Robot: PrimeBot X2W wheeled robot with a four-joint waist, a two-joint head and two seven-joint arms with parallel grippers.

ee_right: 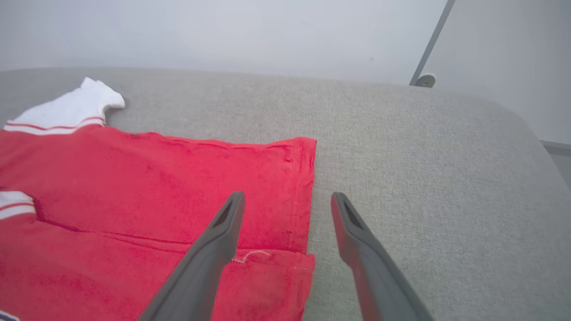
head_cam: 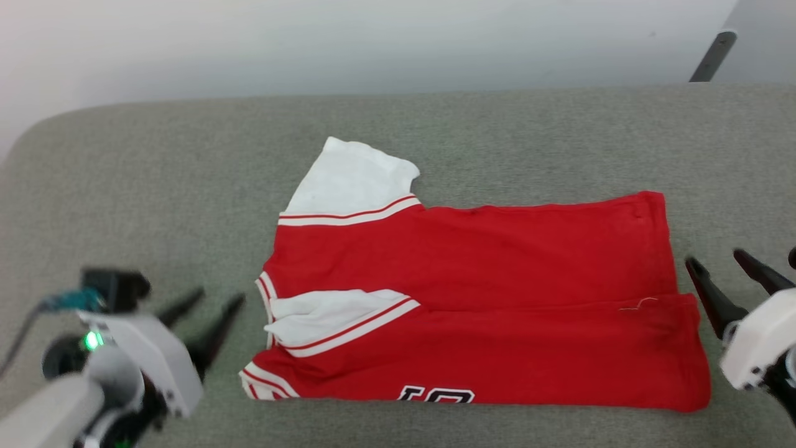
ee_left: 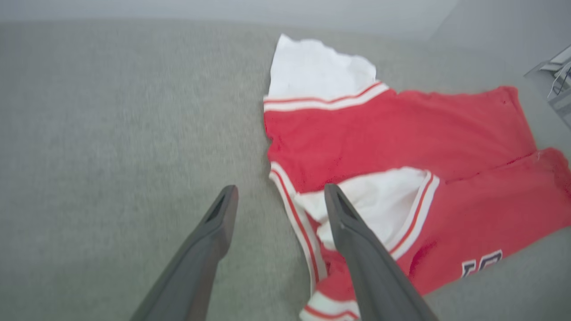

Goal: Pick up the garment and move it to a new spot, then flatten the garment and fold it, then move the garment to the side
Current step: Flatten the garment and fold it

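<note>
Black lettering (head_cam: 435,394) on the garment (head_cam: 485,274): only a strip shows at the folded near edge, unreadable. Head view: the left gripper (head_cam: 219,296) is blurred, and the right gripper (head_cam: 714,257) has its body cut by the right edge. Left wrist view is soft throughout. Right wrist view crops the garment at left and bottom.

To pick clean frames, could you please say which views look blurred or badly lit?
Head view: left gripper and its jaws motion-smeared, shirt sharp, light soft and even. Left wrist view: grey cushion streaked, everything soft. Right wrist view: sharpest, cushion weave clear.
</note>
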